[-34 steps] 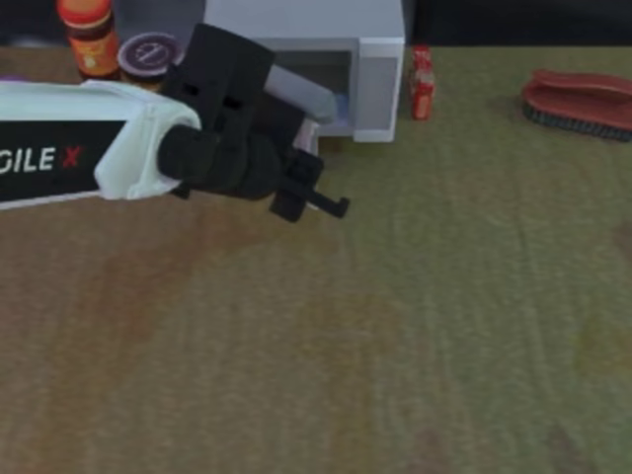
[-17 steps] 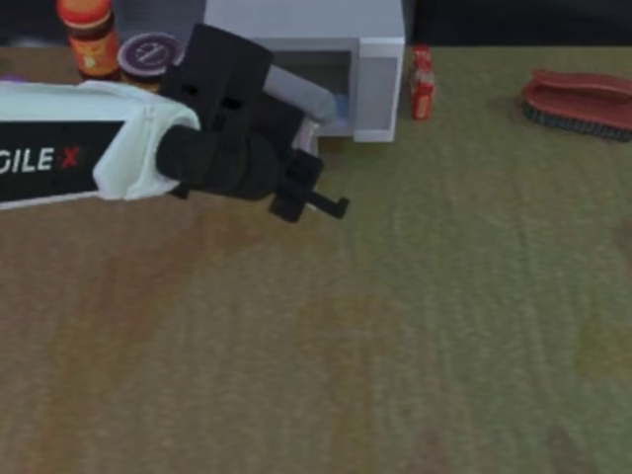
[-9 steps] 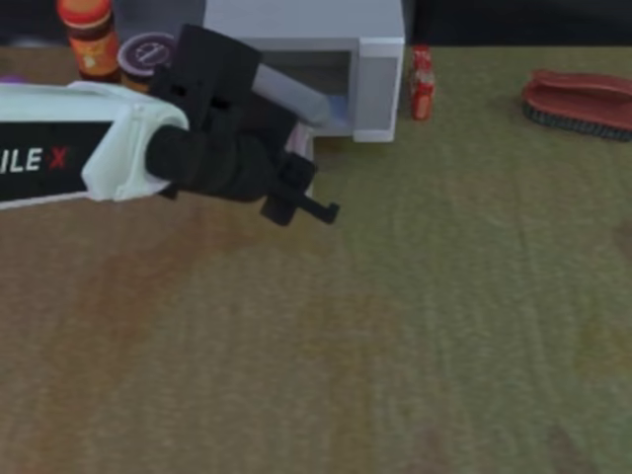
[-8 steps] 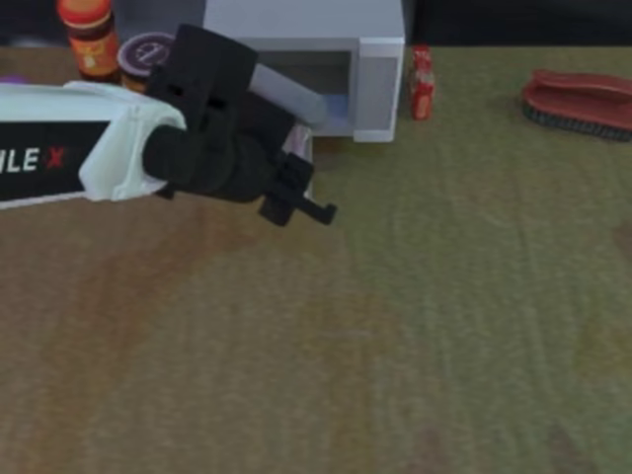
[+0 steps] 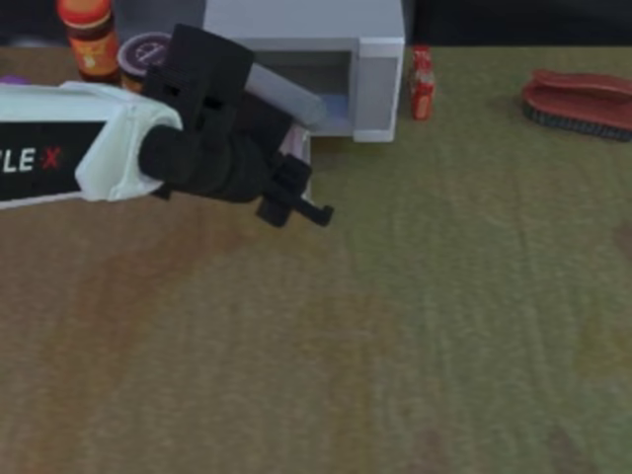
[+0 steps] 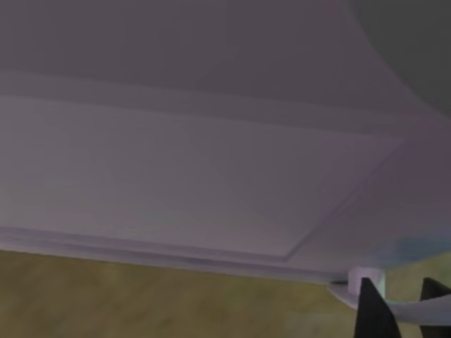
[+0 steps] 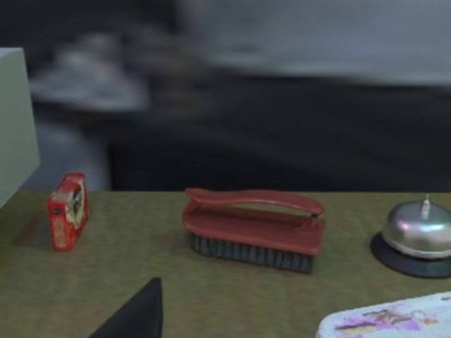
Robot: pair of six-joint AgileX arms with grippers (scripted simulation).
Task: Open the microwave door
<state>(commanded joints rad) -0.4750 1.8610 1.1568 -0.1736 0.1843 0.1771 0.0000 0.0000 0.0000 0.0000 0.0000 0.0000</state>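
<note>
The silver-grey microwave (image 5: 376, 84) stands at the table's far edge, left of centre. Its door (image 5: 292, 96) is swung partway out toward the left, showing the dark cavity. My left gripper (image 5: 305, 194) is in front of the opening, shut on the pale bar handle (image 6: 409, 310) at the door's free edge. In the left wrist view the door's grey window panel (image 6: 176, 176) fills most of the picture, and two black fingertips (image 6: 371, 313) flank the handle. My right arm is out of the top view; its wrist view shows only a dark tip (image 7: 141, 313).
A small red box (image 5: 422, 84) stands right of the microwave. A red scrubbing brush (image 5: 581, 102) lies at the far right. An orange jar (image 5: 87, 35) and a dark-lidded jar (image 5: 146, 51) stand left of it. A silver bell (image 7: 421, 232) sits to the right of the brush.
My left arm has drawn back to the left, carrying the handle with it. The door has swung slightly wider.
</note>
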